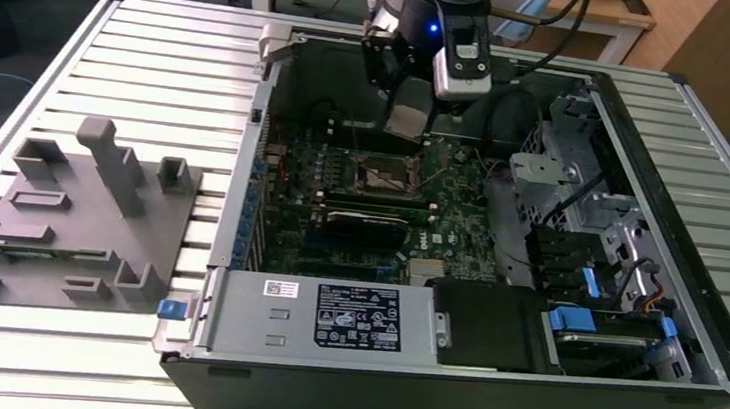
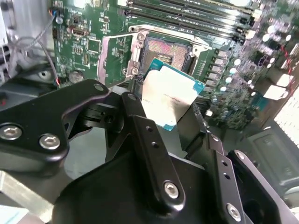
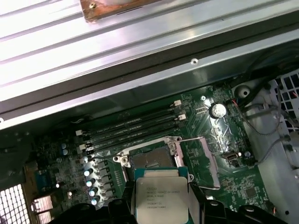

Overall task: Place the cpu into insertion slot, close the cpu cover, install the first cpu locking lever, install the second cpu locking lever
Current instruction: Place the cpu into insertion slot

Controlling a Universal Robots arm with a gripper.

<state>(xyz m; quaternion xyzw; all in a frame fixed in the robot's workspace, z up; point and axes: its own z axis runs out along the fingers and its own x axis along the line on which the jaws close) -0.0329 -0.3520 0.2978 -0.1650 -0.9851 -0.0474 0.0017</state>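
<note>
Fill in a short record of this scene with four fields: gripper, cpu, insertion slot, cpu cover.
gripper: shut on the cpu, above the green board
cpu: held in the air near the insertion slot, not seated
insertion slot: empty, contacts exposed
cpu cover: open, to one side of the slot

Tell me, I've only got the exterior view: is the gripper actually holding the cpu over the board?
Observer: Yes. In both wrist views the gripper is shut on the cpu, gripping it by opposite edges.
Operator: Is the insertion slot free?
Observer: The insertion slot is empty, its contacts exposed; the cpu is held clear of it, not seated.
Operator: And the cpu cover?
Observer: The cpu cover is swung open, lying beside the slot.
</note>
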